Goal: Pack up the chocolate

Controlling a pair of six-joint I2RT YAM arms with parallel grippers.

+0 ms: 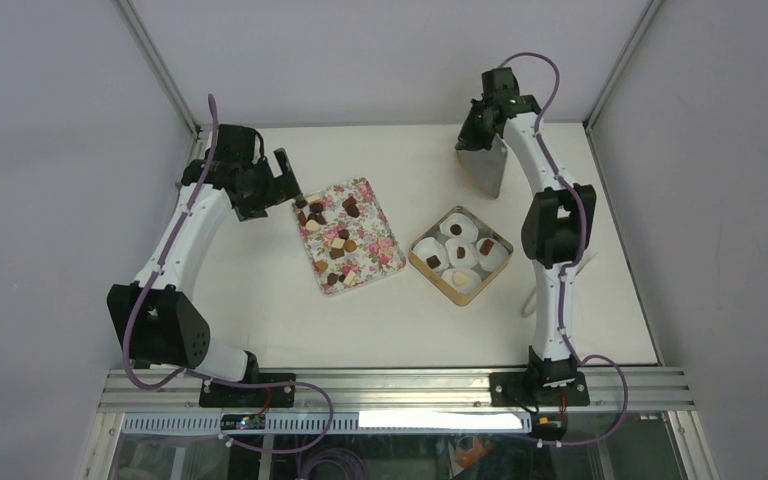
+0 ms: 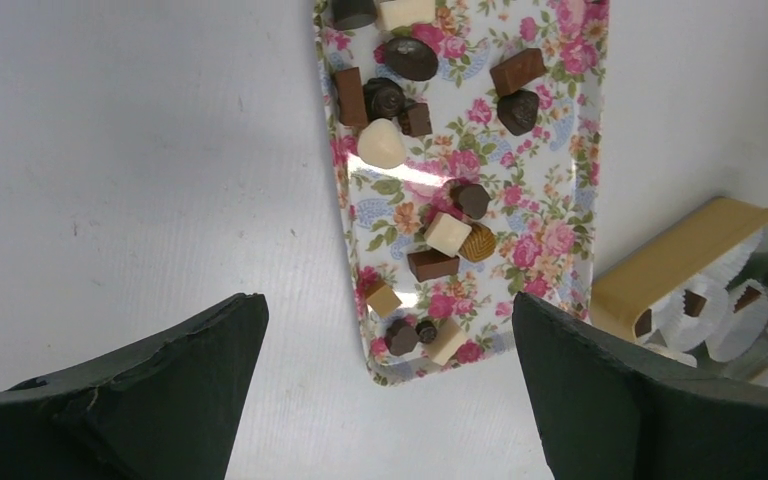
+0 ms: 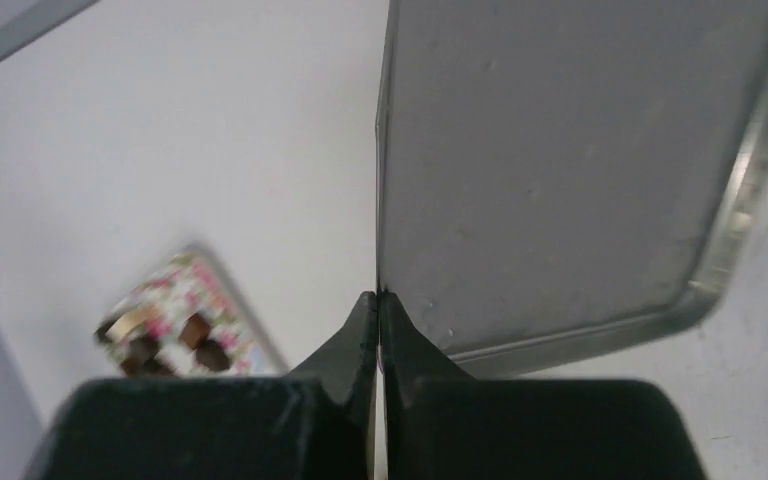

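Several small pieces of chocolate (image 1: pixel 338 240) (image 2: pixel 447 233), dark brown, tan and cream, lie scattered on a pink floral tray (image 1: pixel 385 255) (image 2: pixel 560 200). A few more sit in white paper cups (image 1: pixel 455 226) inside a square gold tin (image 1: pixel 423 262) (image 2: pixel 650 270). My left gripper (image 1: pixel 285 180) (image 2: pixel 385 298) hangs open over the tray's far left end with nothing between its fingers. At the back right, my right gripper (image 1: pixel 475 135) (image 3: pixel 378 295) is shut on the edge of the tin's grey metal lid (image 1: pixel 488 168) (image 3: pixel 560 150), which stands tilted on edge.
The tin stands just right of the tray, near mid-table. Grey walls and metal frame posts close in the table at the back and both sides. The arm bases are bolted along the near rail.
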